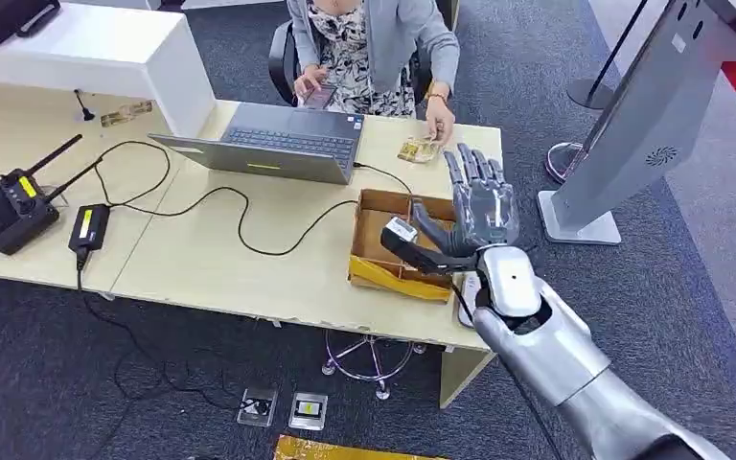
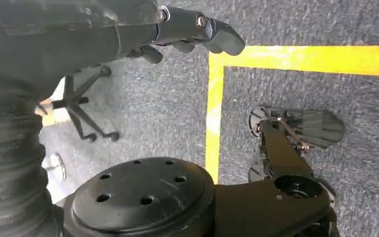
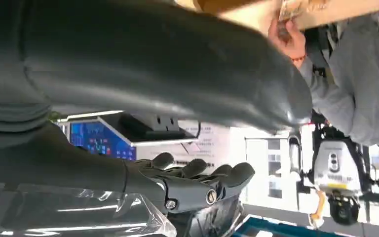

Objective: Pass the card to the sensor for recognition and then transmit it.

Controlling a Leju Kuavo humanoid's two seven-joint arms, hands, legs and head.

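Observation:
My right hand point(image 1: 480, 209) is raised over a shallow cardboard box point(image 1: 376, 270) at the desk's right end, fingers spread and thumb pointing left. A small white-topped item point(image 1: 400, 230) shows at the thumb's tip; I cannot tell whether they touch. In the right wrist view the thumb point(image 3: 187, 74) and the fingers point(image 3: 202, 177) stand apart with nothing between them. The grey sensor kiosk point(image 1: 637, 120) stands on the carpet to the right of the desk, its blue screen point(image 3: 98, 140) beyond my fingers. My left hand point(image 2: 192, 27) hangs empty above the floor.
A person point(image 1: 374, 43) sits behind the desk with a hand on yellowish cards point(image 1: 420, 149). A laptop point(image 1: 278, 144), black cables point(image 1: 240, 216), a power brick point(image 1: 88, 228) and a radio unit point(image 1: 11, 206) lie on the desk point(image 1: 201, 268). Yellow tape point(image 2: 214, 113) marks the carpet.

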